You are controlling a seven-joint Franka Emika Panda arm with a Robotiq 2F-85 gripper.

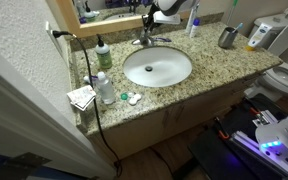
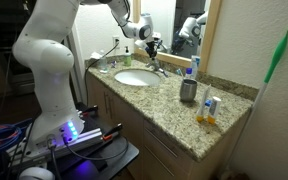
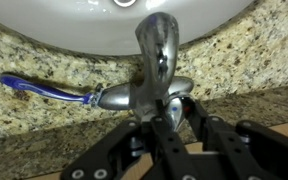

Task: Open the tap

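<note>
The tap (image 3: pixel 159 45) is a small silver faucet behind the white oval basin (image 3: pixel 84 25). Its curved spout points over the bowl and a lever handle sits at the back. In the wrist view my gripper (image 3: pixel 171 110) has its two black fingers closed around the single lever (image 3: pixel 176 95), which has blue and red marks. In both exterior views the gripper (image 1: pixel 156 22) (image 2: pixel 150 44) hangs at the back of the counter, right over the tap (image 1: pixel 144 40) (image 2: pixel 157 67).
A blue razor (image 3: pixel 44 90) lies on the granite left of the tap. A black-capped soap bottle (image 1: pixel 102 52), a grey metal cup (image 1: pixel 227 37), small items at the counter's corner (image 1: pixel 84 97) and a toilet (image 1: pixel 284 78) are nearby. The mirror frame (image 1: pixel 114 20) stands just behind the gripper.
</note>
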